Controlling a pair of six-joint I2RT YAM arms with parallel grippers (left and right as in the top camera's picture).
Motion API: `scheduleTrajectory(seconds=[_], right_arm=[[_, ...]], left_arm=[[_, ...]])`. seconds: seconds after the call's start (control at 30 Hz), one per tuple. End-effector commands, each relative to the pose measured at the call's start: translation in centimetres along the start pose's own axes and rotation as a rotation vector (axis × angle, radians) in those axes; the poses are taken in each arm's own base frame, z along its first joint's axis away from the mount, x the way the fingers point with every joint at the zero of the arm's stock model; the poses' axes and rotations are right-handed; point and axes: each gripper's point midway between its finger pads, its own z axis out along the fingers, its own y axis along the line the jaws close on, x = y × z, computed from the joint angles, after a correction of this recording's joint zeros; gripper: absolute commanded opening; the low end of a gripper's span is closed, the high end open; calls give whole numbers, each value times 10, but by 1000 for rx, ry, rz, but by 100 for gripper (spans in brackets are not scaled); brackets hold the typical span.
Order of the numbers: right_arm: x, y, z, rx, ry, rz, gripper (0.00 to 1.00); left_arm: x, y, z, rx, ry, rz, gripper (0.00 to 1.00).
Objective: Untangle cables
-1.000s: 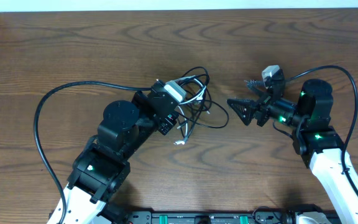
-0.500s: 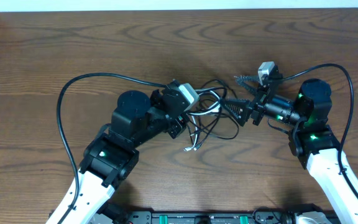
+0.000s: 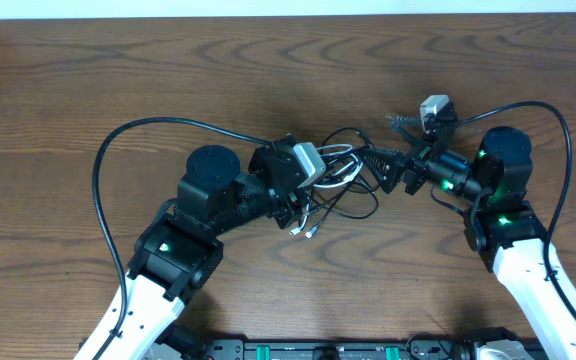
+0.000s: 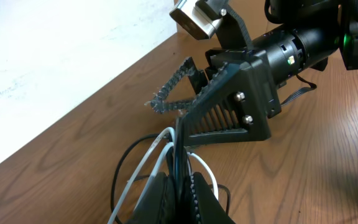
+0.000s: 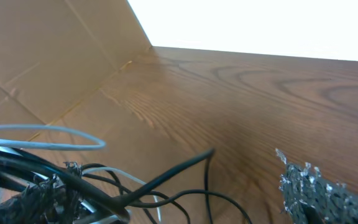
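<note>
Cardboard panel [image 5: 42, 56]: brown, standing at the table's edge in the right wrist view.
Table [image 3: 118, 80]: dark wood grain, carrying both arms, the cords held above it.
Left arm's thick cable [image 3: 103, 190]: black, arching in a wide bow from the arm's base up and over to its wrist.
Left arm [image 3: 208, 190]: black joints on a white base link, reaching right towards the table's middle.
Left gripper [image 4: 179, 190]: fingers pressed together, pinching a black strand and white strands that run up out of the grip side by side.
White cable [image 3: 333, 172]: thin pale loops at the table's middle, bunched just right of the left wrist camera and crossing the black cord.
Black cable [image 3: 368, 205]: thin loops tangled with the white one, between the two grippers; the widest loop hangs in the air below the bunch.
Plug ends [image 3: 311, 232]: small pale tips hanging in the air just below the left gripper.
Right gripper [image 4: 165, 112]: jaws spread wide, gripping nothing; its nearer finger is right beside the bunch, and a black strand reaches into the gap. Whether finger and cord touch cannot be told.
Right arm [image 3: 503, 165]: black, green lights lit, pointing left at the bunch.
Right arm's thick cable [image 3: 558, 125]: black, curving over the wrist.
</note>
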Motion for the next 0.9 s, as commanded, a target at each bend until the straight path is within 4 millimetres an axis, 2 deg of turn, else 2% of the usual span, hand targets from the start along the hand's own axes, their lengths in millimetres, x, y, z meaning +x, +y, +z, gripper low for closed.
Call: scheduleTrajectory(seconds=[0.0, 0.13, 0.43, 0.63, 0.87], right_arm=[[3, -11, 1, 59, 6, 25, 99], [10, -9, 2, 51, 34, 45, 99], [25, 14, 14, -8, 88, 12, 99], [50, -6, 22, 112, 162, 61, 99], [95, -42, 24, 259, 295, 151, 98]], left_arm=[[-15, -6, -4, 31, -44, 14, 7], [-17, -6, -4, 29, -50, 17, 7], [-25, -11, -5, 62, -85, 35, 7], [-35, -24, -4, 117, -125, 51, 8], [-40, -18, -5, 84, -142, 64, 7]])
